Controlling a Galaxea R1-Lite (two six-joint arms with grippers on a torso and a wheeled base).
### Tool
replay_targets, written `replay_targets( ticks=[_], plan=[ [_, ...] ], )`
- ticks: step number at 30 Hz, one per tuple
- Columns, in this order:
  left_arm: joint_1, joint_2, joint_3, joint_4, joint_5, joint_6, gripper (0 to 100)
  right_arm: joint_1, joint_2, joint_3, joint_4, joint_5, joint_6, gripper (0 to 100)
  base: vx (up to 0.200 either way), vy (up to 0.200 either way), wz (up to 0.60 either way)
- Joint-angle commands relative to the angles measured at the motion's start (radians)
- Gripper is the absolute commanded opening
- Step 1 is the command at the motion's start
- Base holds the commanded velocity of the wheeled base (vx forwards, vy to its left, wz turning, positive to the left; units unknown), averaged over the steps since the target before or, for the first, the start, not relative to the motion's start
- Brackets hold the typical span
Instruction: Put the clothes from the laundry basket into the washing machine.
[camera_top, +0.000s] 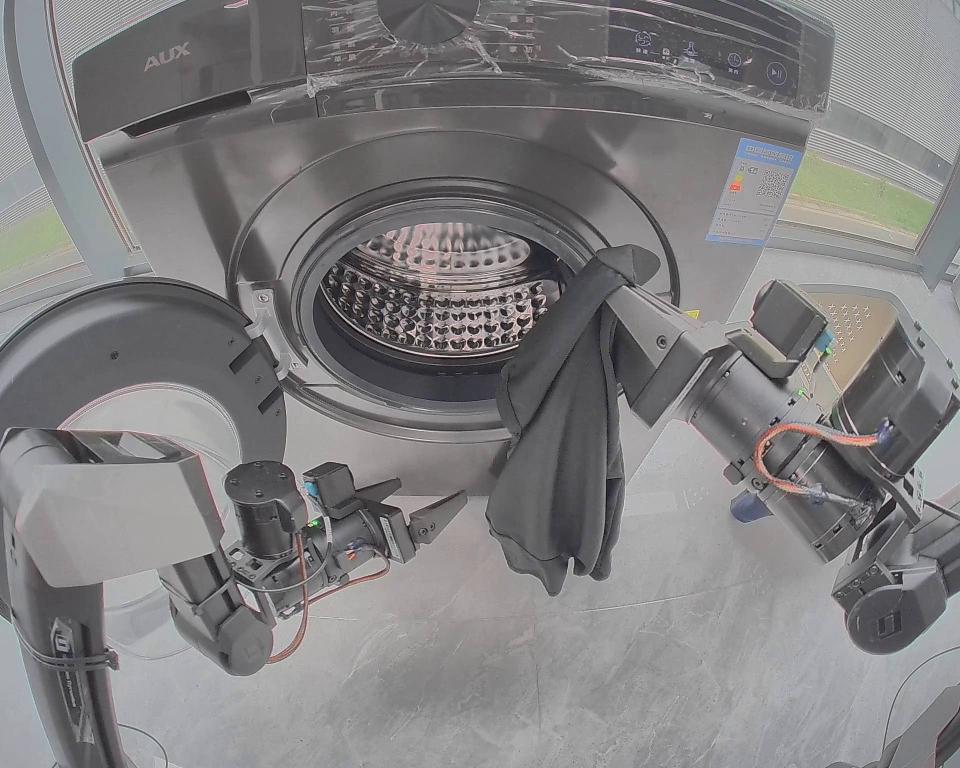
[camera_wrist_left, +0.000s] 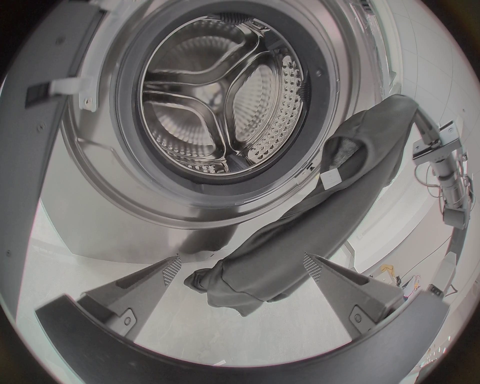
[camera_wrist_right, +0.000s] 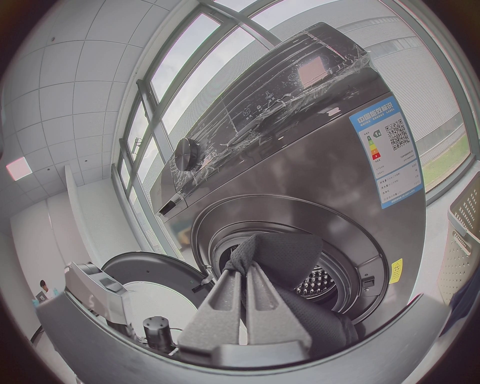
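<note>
Open drum mouth (camera_top: 440, 300), garment (camera_top: 560, 440) across right rim.

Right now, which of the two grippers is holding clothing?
The right gripper: its fingers pinch the dark garment beside the drum opening. The left gripper is open and empty.

**What you cannot make out**

In the head view the dark garment (camera_top: 560, 420) drapes over the tips of the right tool (camera_wrist_right: 244, 272), so you cannot see its grip from there. The garment also covers the right rim of the drum (camera_top: 440, 290). The laundry basket (camera_wrist_right: 467, 225) is cut off by the edge of the right wrist view, and its contents are hidden from you. A blue thing (camera_top: 748, 506) under the right arm is too covered to identify. The print on the label (camera_top: 752, 190) is too small to read.
</note>
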Motion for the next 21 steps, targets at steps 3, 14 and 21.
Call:
replay_targets(
  ticks=[3,14,21],
  plan=[
    [-0.002,0.169,-0.147,0.001,0.004,0.000,100,0.014,0.004,0.008,-0.001,0.000,0.000,0,0.000,0.000,0.00],
    [-0.043,0.201,-0.167,0.009,-0.010,0.001,100,0.018,0.040,-0.015,-0.005,0.000,0.000,0,0.000,0.000,0.00],
    [-0.091,0.197,-0.130,0.001,-0.011,0.003,100,0.017,0.062,-0.035,-0.017,-0.002,0.000,0,0.000,0.000,0.00]
  ],
)
